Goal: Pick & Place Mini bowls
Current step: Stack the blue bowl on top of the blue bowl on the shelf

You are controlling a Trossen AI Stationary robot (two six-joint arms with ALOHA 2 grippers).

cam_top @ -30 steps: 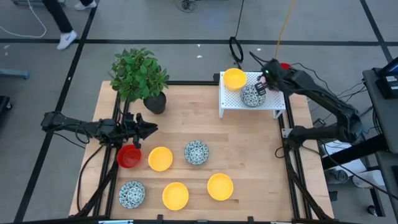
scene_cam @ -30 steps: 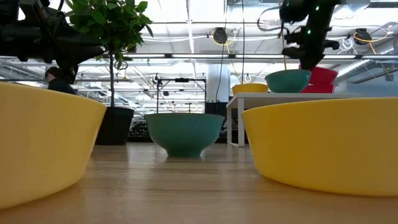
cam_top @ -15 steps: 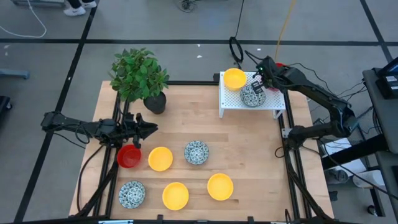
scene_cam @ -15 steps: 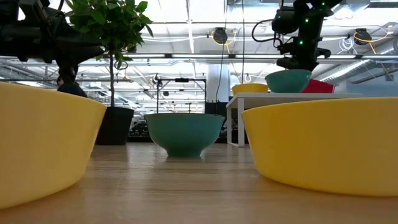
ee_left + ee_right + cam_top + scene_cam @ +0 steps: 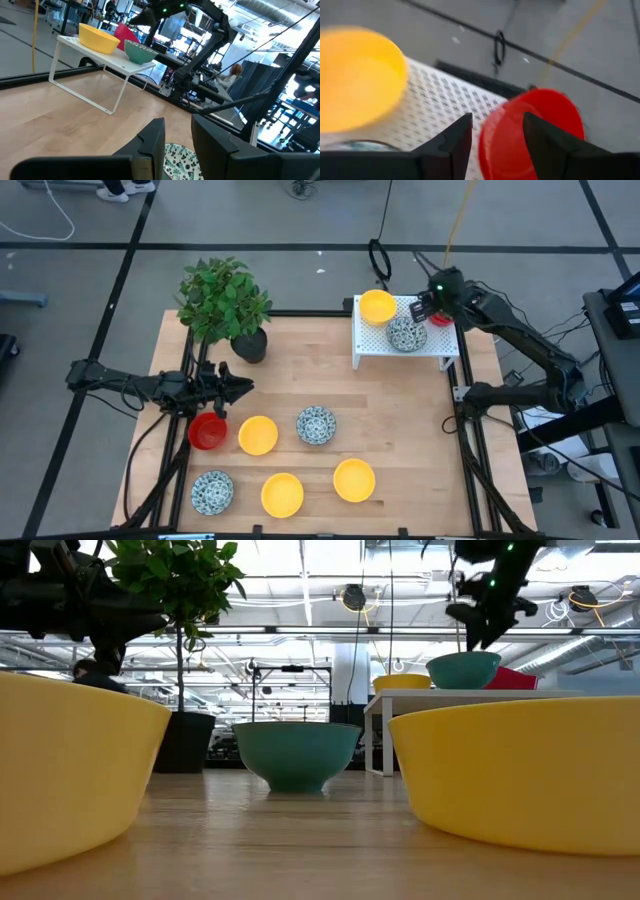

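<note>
1. The right gripper hangs over the white rack at about 1 o'clock on the surface; its fingers stand apart with nothing between them.
2. On the rack sit three mini bowls: a yellow bowl at the rack's 10 o'clock corner, a speckled bowl just beside it toward 4 o'clock, and a red bowl at the rack's 2 o'clock edge, tilted and right below the right gripper.
3. The left gripper waits at about 9 o'clock on the surface, its fingers slightly apart and empty.
4. Just beside it toward 6 o'clock lies a second red bowl.
5. Near the surface's middle lie a yellow bowl and a speckled bowl, side by side.
6. Along the 6 o'clock edge lie another speckled bowl and two yellow bowls.
7. A potted plant stands at 11 o'clock.
</note>
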